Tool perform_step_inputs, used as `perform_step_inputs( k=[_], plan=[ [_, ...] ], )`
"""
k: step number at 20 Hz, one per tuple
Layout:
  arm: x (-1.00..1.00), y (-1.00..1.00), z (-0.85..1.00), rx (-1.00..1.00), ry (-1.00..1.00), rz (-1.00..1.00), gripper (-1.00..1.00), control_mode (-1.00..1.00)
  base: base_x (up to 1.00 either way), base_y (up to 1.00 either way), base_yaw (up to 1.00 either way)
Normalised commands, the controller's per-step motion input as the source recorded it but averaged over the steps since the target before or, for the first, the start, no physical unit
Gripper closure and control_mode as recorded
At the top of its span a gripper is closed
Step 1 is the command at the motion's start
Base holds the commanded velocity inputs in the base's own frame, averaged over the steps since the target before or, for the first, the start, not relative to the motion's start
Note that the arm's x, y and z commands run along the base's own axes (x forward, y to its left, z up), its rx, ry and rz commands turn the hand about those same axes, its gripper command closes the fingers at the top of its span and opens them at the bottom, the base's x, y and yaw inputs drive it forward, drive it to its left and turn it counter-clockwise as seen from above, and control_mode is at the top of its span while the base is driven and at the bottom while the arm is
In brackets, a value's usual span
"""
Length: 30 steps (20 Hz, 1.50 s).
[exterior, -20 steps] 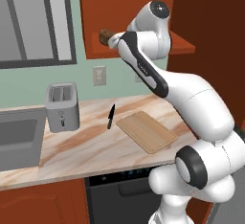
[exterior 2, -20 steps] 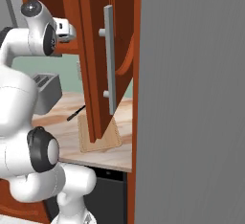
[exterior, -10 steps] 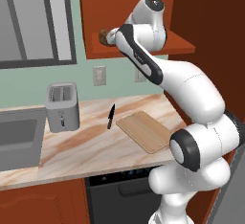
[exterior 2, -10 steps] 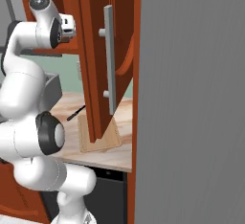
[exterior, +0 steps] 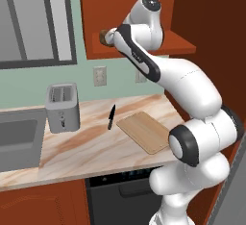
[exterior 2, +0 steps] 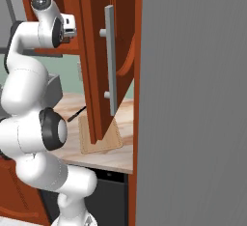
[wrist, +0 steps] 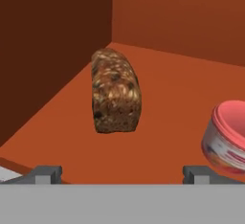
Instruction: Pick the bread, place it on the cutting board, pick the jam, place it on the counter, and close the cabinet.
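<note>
- My pincer (wrist: 122,173) stands released, fingertips wide apart, holding nothing, at the front edge of the cabinet (wrist: 172,22) shelf.
- Bread (wrist: 115,92) lies on that shelf, straight ahead of the pincer, near the cabinet's side wall.
- Jam (wrist: 226,139) sits on the same shelf, beside the bread, apart from it.
- Cabinet door (exterior 2: 103,70) hangs open.
- Cutting board (exterior: 144,131) lies flat on the bench (exterior: 86,144), below the cabinet, bare.

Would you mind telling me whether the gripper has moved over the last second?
Yes. In the left base view the gripper has shifted slightly left, deeper into the cabinet shelf.
</note>
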Motion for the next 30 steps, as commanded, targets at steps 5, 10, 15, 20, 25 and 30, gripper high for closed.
perform_step_inputs(
  k=[5,10,15,20,25,30],
  plan=[
    [0.07,0.00,-0.10,0.00,-0.06,0.00,-1.00,-1.00,0.00,0.00,0.00],
    [0.20,0.01,-0.04,0.00,-0.01,0.00,-1.00,-1.00,0.00,0.00,0.00],
    [0.18,0.00,-0.02,0.00,-0.01,0.00,-1.00,-1.00,0.00,0.00,0.00],
    [0.23,0.01,0.00,0.00,0.00,0.00,-1.00,-1.00,0.00,0.00,0.00],
    [0.24,0.12,0.00,0.00,0.00,0.00,-1.00,-1.00,0.00,0.00,0.00],
    [0.16,0.18,0.00,0.00,0.00,0.00,-1.00,-1.00,0.00,0.00,0.00]
  ],
)
